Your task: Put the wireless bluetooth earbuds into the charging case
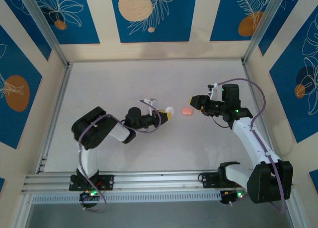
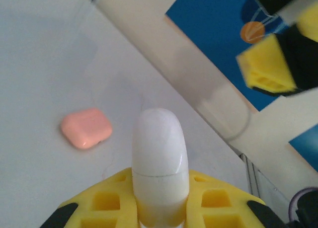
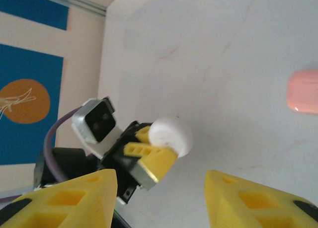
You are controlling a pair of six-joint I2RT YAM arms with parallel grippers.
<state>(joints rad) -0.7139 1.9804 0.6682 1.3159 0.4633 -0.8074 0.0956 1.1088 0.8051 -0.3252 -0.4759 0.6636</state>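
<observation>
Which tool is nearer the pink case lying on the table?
Right. The right tool, jaws open, sits just beside the pink case; the left tool, shut on the white case, is farther off on its other side.

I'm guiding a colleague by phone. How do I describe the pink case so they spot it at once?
Start at the middle of the white table. Between the left claw, shut on a smooth white oval case, and the open right claw lies a small glossy pink rounded-square case. It alone is pink and rests free on the table.
</observation>
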